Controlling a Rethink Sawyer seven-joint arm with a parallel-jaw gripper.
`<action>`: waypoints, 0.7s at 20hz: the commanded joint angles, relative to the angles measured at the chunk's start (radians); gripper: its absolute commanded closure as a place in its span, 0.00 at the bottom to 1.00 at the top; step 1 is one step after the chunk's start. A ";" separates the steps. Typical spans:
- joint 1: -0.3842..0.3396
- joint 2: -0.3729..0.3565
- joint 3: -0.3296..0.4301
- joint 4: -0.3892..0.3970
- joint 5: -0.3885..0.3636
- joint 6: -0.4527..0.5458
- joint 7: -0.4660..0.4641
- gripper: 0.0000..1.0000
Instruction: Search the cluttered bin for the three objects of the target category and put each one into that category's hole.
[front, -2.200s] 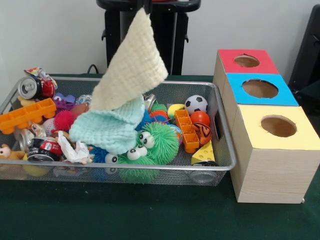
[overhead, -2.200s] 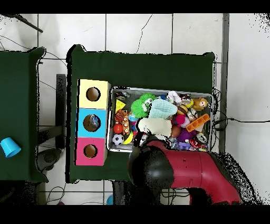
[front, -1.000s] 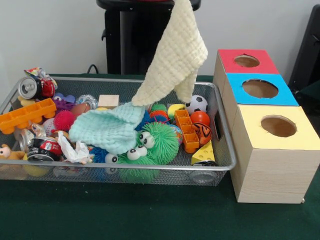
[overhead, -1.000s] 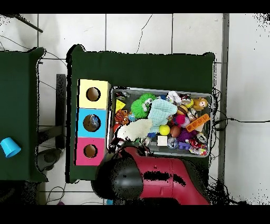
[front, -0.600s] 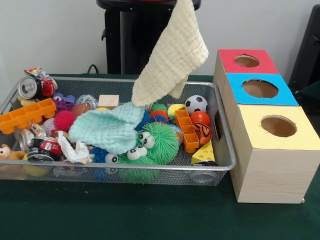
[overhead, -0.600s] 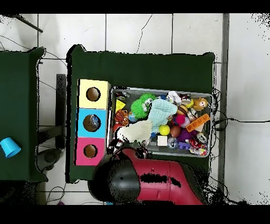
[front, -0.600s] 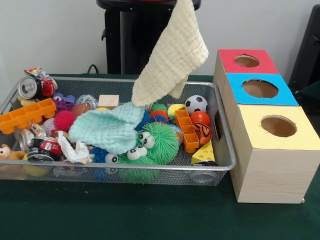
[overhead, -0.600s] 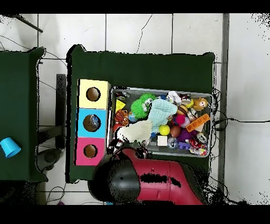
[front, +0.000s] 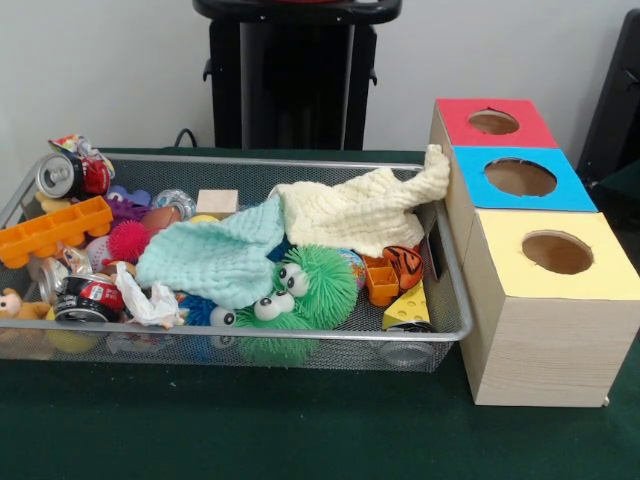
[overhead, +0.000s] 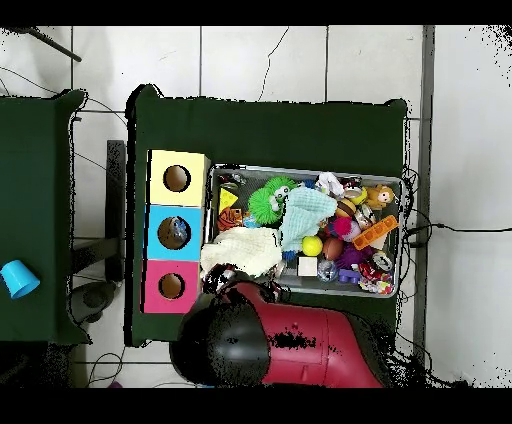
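Observation:
A cream knitted cloth (front: 360, 210) lies at the right end of the wire bin (front: 250, 333), one corner draped over the rim against the blue-topped box (front: 520, 178). Overhead, the cream cloth (overhead: 243, 252) sits at the bin's end beside the boxes. A mint cloth (front: 215, 260) is spread over toys in the middle. The red and black arm (overhead: 290, 345) covers the bin's lower edge in the overhead view, and the gripper shows at its end. No gripper appears in the front view.
Three boxes with round holes stand in a row: red-topped (front: 490, 122), blue-topped, yellow-topped (front: 557, 252). The bin also holds a green fuzzy toy (front: 315, 285), an orange block (front: 50, 230), a can (front: 65, 173), a cheese wedge (front: 410, 305), a wooden block (front: 217, 201). A blue cup (overhead: 15, 278) sits on the side table.
The cream cloth hung high over the bin and moved toward the boxes. It has now dropped and lies in the bin's right end, covering the balls.

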 joint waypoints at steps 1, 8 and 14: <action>-0.041 0.013 -0.026 0.003 0.052 0.063 0.059 0.00; -0.211 -0.024 0.007 0.109 0.082 -0.037 -0.223 0.00; -0.422 -0.035 0.102 0.174 0.084 -0.086 -0.476 0.00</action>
